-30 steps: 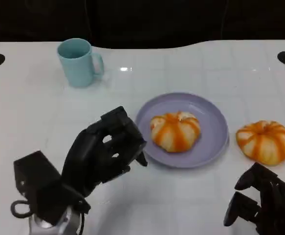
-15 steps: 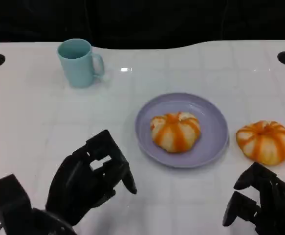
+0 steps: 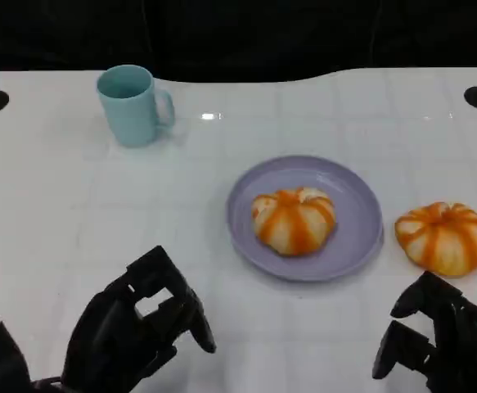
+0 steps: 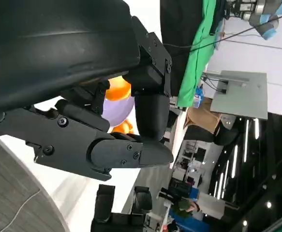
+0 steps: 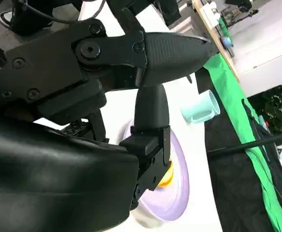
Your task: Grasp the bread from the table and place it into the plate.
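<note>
Bread rolls number two on the white bench [image 3: 74, 213], both round and pale with orange stripes running down from the top. One bread roll [image 3: 294, 219] sits inside the lilac plate [image 3: 361, 205], a little toward the plate's 9 o'clock side and touching its floor. The second bread roll [image 3: 442, 236] lies on the bare bench just beside the plate's rim, at about 3 o'clock from it, apart from the rim by a thin strip of bench.

A light blue mug [image 3: 132, 105] stands upright at roughly 10 o'clock from the plate, well apart from it, its handle turned toward the plate's side. Two dark round marks lie at the bench's far corners, one at each side.

The left hand [image 3: 136, 336] hovers low at about 7 o'clock from the plate, near the front edge of the bench. Its black fingers are curled inward with nothing between them, and it touches neither roll nor plate. In the left wrist view the same hand [image 4: 107, 145] shows its fingers folded close together, with a patch of orange roll and lilac plate visible beyond them.

The right hand [image 3: 443, 344] sits at about 6 o'clock from the roll on the bench, near it but not touching. Its fingers are bent and hold nothing; how far they are parted I cannot tell. In the right wrist view the plate [image 5: 177, 193] and the mug [image 5: 201, 108] show past the dark fingers.
</note>
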Controlling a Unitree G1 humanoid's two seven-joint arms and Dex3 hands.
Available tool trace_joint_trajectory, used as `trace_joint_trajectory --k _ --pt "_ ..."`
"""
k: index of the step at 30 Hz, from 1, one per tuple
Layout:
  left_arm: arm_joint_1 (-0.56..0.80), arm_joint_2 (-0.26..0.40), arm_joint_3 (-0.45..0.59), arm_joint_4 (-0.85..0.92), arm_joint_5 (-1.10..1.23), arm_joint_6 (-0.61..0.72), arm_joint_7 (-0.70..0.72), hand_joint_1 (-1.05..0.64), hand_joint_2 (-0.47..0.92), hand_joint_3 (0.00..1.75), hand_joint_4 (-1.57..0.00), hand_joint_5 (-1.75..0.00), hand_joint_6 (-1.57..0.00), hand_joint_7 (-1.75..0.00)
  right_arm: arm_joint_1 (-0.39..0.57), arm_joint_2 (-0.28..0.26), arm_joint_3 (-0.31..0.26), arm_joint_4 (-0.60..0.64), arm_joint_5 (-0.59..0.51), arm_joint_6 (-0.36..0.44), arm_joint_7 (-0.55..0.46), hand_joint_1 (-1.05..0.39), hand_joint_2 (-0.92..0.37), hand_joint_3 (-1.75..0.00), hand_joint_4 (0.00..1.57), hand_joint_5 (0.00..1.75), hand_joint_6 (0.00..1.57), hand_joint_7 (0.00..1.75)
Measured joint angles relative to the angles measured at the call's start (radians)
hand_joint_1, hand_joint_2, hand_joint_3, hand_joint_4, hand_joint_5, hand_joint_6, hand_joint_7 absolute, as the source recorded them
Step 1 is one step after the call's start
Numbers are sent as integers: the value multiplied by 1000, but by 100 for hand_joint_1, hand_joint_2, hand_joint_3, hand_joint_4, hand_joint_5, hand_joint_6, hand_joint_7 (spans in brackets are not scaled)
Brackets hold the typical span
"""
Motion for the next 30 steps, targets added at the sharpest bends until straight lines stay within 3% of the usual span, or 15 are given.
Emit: trace_joint_trajectory --k 30 --pt "-11 -7 35 57 23 -15 -3 -57 92 30 -69 -175 -51 -167 -14 1 -2 31 -3 -20 3 -53 -92 -43 61 175 43 164"
